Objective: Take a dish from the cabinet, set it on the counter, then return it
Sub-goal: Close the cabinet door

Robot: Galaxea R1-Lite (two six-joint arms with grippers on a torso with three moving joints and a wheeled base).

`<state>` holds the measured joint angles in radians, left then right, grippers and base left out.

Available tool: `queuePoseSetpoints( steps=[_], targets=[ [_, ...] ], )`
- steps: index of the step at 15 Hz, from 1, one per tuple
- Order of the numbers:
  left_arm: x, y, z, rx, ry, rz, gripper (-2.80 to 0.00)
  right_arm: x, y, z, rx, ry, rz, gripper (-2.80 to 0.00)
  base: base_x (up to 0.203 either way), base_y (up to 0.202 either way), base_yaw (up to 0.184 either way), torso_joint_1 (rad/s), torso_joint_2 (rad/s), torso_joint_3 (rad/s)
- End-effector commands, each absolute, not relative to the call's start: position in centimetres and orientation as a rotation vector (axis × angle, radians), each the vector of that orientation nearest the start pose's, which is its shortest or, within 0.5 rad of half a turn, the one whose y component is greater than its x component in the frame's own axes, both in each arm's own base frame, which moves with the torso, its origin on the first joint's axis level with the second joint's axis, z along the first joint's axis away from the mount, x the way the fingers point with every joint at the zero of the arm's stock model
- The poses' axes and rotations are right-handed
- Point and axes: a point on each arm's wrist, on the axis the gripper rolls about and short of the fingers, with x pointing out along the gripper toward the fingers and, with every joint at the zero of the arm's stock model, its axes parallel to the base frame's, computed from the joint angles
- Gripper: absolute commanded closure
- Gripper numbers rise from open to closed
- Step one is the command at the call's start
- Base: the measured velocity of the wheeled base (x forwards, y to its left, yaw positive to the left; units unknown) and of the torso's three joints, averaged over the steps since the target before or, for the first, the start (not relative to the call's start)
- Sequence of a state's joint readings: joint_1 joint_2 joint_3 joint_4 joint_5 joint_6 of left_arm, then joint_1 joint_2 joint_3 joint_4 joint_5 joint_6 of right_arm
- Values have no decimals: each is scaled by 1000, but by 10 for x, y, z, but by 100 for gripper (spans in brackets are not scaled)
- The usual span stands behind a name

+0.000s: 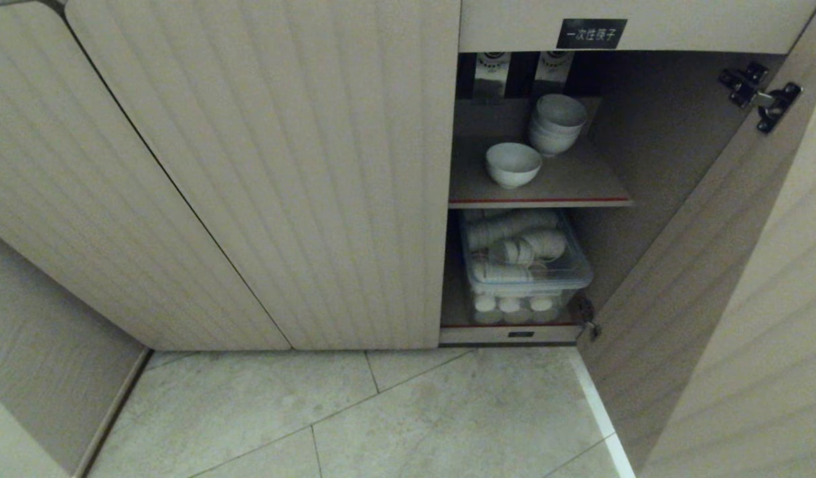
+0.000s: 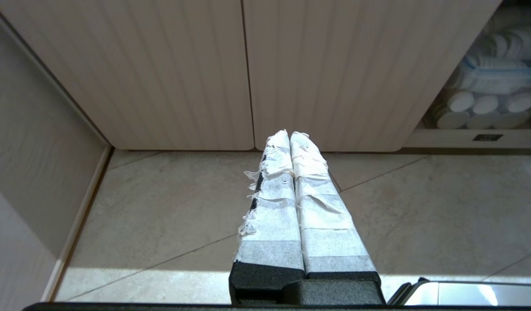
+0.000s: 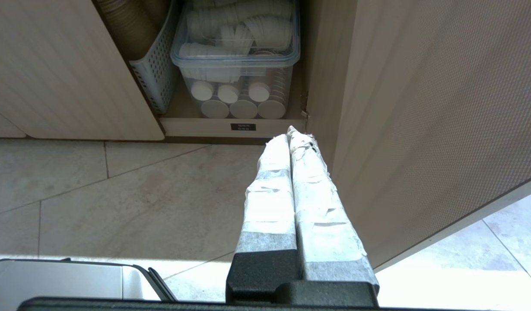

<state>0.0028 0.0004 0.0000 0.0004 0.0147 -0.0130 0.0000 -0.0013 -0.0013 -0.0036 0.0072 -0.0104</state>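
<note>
Head view: small white ceramic bowl (image 1: pixel 512 164) in front of a bowl stack on red-edged upper shelf (image 1: pixel 580 189) of open cabinet (image 1: pixel 261 166); likely light, glossy-slick, breakable, best pinched at rim; left gripper (image 2: pixel 290 134) and right gripper (image 3: pixel 288 131) both pressed together, empty.

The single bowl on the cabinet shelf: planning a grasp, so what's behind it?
Behind the single bowl, a stack of nested bowls stands on the same shelf; the back of the shelf beyond them is dark and unreadable.

Right gripper (image 3: pixel 290 134): taped fingers pressed together, above floor tiles (image 3: pixel 118 194), near clear lidded bin (image 3: pixel 237 65) in cabinet (image 3: pixel 66 65).
</note>
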Motion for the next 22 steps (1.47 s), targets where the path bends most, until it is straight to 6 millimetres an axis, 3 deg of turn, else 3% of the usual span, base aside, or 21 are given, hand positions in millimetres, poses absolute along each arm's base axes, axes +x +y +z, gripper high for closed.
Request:
queuePoseSetpoints(
  steps=[1, 22],
  targets=[
    [-23, 0, 75, -14, 0, 18, 0, -23, 0, 76, -11, -5, 8, 0, 0, 0, 0, 0, 0, 0],
    [-23, 0, 75, -14, 0, 17, 0, -23, 0, 76, -11, -6, 8, 0, 0, 0, 0, 0, 0, 0]
  ],
)
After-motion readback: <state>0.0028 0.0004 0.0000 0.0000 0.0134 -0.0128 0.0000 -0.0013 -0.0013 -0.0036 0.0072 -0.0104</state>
